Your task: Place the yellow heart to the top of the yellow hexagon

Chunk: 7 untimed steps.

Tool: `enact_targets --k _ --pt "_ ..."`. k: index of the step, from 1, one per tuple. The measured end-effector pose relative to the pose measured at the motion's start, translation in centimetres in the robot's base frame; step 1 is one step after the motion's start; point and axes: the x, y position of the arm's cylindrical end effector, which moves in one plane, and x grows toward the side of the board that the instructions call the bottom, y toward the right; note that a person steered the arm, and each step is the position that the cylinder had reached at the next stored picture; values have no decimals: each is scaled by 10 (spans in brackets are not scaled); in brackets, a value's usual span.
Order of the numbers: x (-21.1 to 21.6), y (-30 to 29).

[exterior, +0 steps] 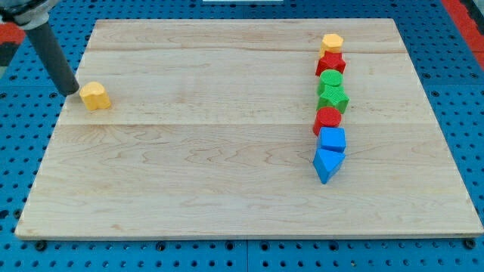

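Note:
The yellow heart lies near the board's left edge, in the upper left of the view. My tip stands just to the heart's left, very close to it or touching. The yellow hexagon sits far off at the upper right, at the top end of a column of blocks.
Below the hexagon the column runs down: a red block, a green block, a second green block, a red block, a blue cube, a blue triangle-like block. The wooden board lies on a blue perforated table.

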Motion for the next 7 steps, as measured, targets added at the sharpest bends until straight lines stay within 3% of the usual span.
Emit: enact_targets --k 1,3,5,7 --pt "25 22" --pt "-67 144" --pt "-96 140" --pt "-126 269"
